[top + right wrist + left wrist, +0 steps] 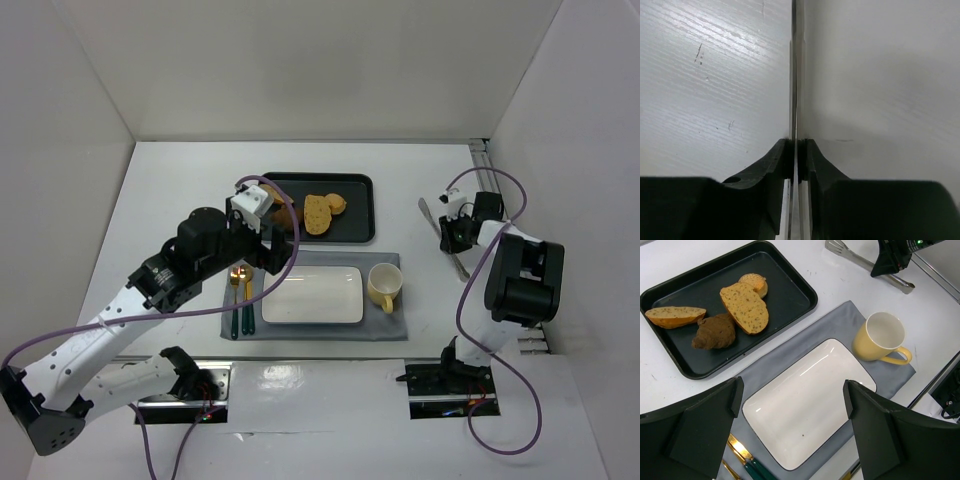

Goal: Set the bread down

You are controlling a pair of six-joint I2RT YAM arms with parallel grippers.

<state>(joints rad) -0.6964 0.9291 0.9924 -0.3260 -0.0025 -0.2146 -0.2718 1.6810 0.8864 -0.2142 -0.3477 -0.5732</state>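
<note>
The bread [675,316], a small elongated orange-brown slice, lies at the left end of the black tray [790,285]. In the top view my left arm hides it. The white plate [810,390] lies empty on a grey mat in front of the tray, also in the top view [312,295]. My left gripper [792,395] is open and empty, hovering above the plate, its jaws wide apart; in the top view it [265,250] is between tray and plate. My right gripper [796,145] is shut on metal tongs [796,75] at the right of the table [452,240].
The tray [355,225] also holds a larger pale slice [745,307], a round orange bun [755,284] and a dark brown croissant [715,331]. A yellow mug [880,337] stands on the grey mat [850,315] right of the plate. Gold cutlery [740,455] lies left of it.
</note>
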